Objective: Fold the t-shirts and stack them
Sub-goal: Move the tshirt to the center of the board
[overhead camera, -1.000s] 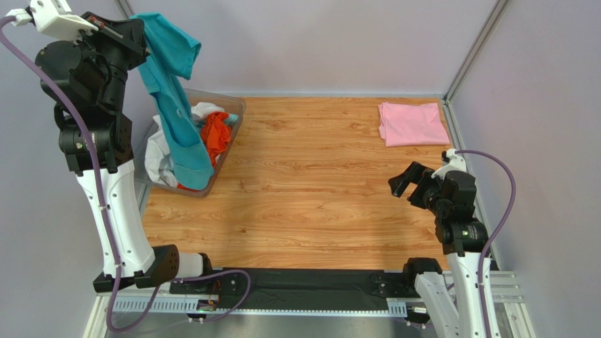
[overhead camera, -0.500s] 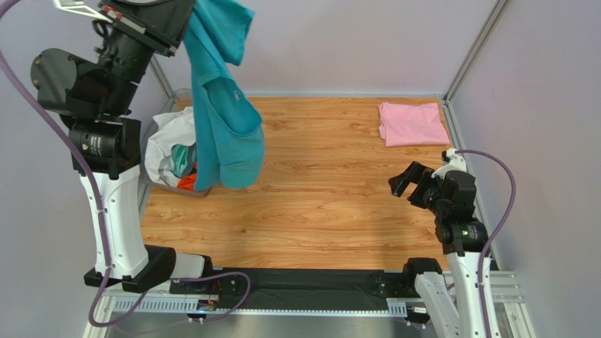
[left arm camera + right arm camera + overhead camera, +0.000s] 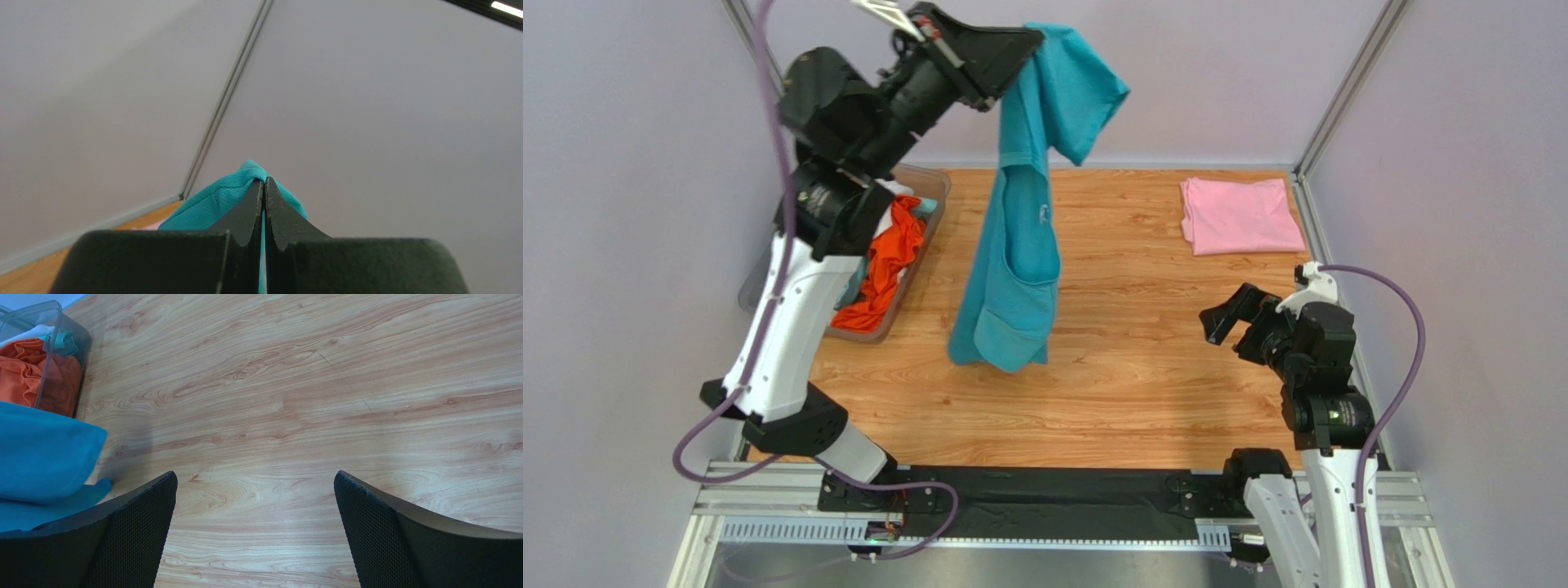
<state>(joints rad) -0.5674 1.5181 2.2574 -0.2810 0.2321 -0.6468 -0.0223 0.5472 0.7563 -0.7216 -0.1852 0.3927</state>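
Top external: teal t-shirt [image 3: 1016, 272] aloft

Bin [image 3: 934, 186] half hidden behind left arm [image 3: 787, 331], teal t-shirt [image 3: 43, 454] cropped by right wrist view's edge

Aloft: teal-blue t-shirt [image 3: 1020, 263], pinched at its top edge in the closed left tool [image 3: 264, 190], hanging long and crumpled, with its lower hem over the middle of the counter [image 3: 1136, 355]. Pale pink t-shirt [image 3: 1241, 214] lies folded flat at the counter's far right corner. Orange t-shirt [image 3: 885, 257] is bunched in the clear bin [image 3: 934, 202] at far left.
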